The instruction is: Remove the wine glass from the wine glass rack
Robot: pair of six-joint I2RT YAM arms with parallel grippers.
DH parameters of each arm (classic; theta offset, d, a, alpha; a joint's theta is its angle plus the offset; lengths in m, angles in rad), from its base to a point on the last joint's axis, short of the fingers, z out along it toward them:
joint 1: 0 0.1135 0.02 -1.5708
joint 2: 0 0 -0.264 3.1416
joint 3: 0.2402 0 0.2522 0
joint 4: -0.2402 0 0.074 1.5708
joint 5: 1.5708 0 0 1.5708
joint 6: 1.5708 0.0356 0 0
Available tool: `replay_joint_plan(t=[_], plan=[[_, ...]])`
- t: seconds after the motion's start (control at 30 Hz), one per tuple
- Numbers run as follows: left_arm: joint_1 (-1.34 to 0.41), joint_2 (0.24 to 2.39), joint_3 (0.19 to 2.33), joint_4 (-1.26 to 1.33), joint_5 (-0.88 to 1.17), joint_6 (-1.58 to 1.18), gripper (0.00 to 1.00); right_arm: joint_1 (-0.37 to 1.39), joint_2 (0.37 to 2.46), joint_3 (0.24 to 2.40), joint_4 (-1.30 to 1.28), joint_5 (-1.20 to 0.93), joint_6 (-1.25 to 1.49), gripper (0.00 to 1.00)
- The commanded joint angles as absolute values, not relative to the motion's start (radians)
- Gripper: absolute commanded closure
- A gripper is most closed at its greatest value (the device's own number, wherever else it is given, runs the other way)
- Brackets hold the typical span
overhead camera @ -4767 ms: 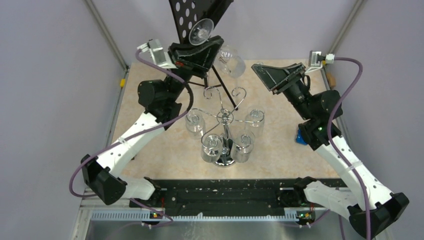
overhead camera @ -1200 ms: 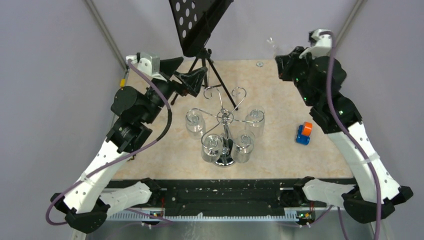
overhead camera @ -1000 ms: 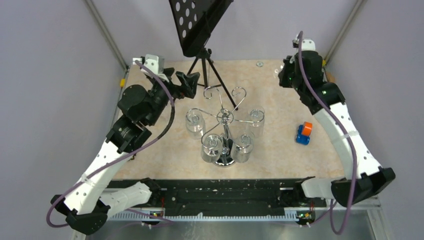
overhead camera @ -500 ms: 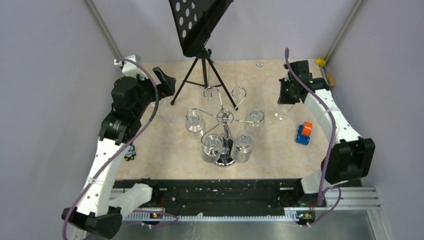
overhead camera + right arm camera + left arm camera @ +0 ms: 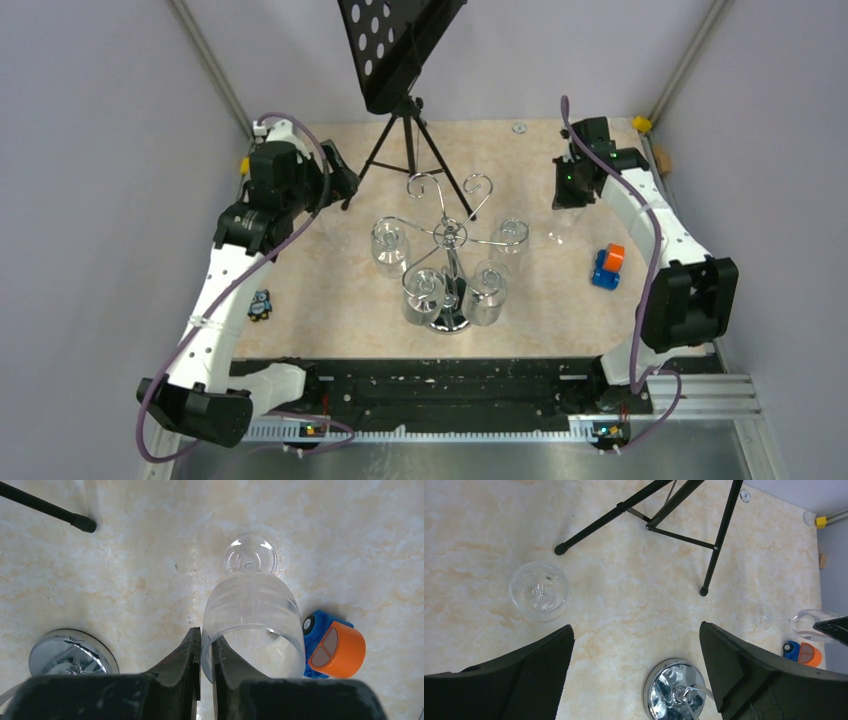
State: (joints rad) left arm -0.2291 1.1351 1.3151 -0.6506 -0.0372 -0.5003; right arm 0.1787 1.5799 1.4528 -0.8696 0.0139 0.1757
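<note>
Lowered from high above the table, the right gripper (image 5: 205,639) pinches the clear wine glass (image 5: 252,612) by its rim beside a blue-and-orange toy car (image 5: 332,649), off the shiny chrome wire rack (image 5: 453,237); the left gripper (image 5: 636,629) gapes wide.

Left gripper (image 5: 635,630) agape, right gripper (image 5: 206,636) tight.

Light: bright, even.
Shadows: soft, beside the glass (image 5: 252,615) in right pincer (image 5: 206,637).
Glare: chrome base (image 5: 671,690), right of left pincer (image 5: 636,630).
</note>
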Motion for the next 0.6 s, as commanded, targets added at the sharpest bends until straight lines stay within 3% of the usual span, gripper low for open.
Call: replay_joint_plan(t=[0.0,0.17,0.57], plan=[[-0.220,1.144,1.391,-0.687,-0.038,-0.524,0.01,0.175,1.594,1.498,-0.892,0.029,0.157,0.87],[-0.217,1.134,1.387,-0.677,-0.006,-0.462,0.01,0.175,1.585,1.514,-0.882,0.040,0.162,0.73],[-0.216,1.075,1.357,-0.643,0.010,-0.421,0.01,0.175,1.521,1.566,-0.853,0.077,0.174,0.62]])
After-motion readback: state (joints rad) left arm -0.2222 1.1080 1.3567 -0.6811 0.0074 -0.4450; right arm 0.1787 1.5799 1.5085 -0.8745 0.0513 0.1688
